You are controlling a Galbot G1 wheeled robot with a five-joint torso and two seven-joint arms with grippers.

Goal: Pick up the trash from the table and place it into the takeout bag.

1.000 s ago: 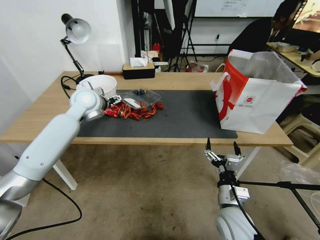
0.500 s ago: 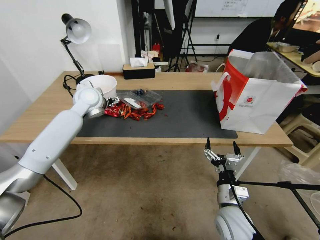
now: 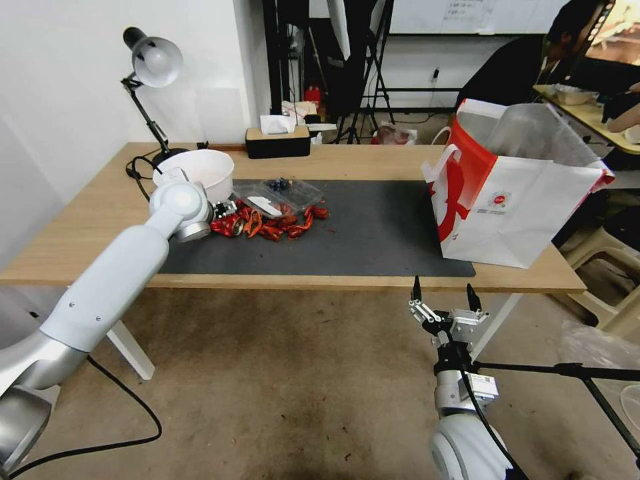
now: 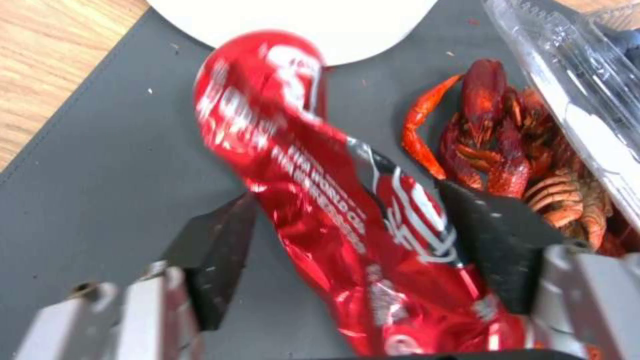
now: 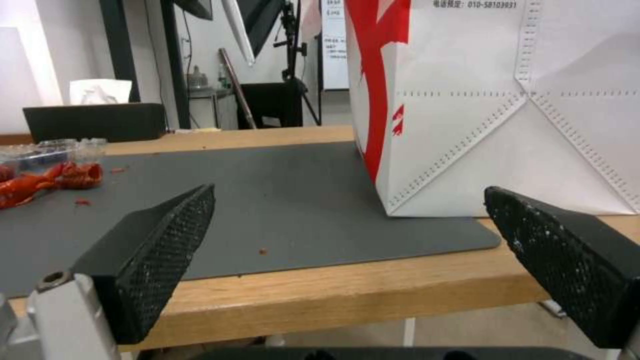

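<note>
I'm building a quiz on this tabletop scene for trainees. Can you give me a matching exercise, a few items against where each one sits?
Things:
1. crushed red can
2. takeout bag
3. white bowl
4. right gripper

Places:
A. below the table's front edge
B. by the desk lamp
C. between the left gripper's fingers
D. at the mat's right end

Pairs: 1-C, 2-D, 3-B, 4-A

Hidden and cut-off items
Left gripper largely hidden behind its own wrist in head view; crushed red can blurred, its lettering partly readable, end cut off.
</note>
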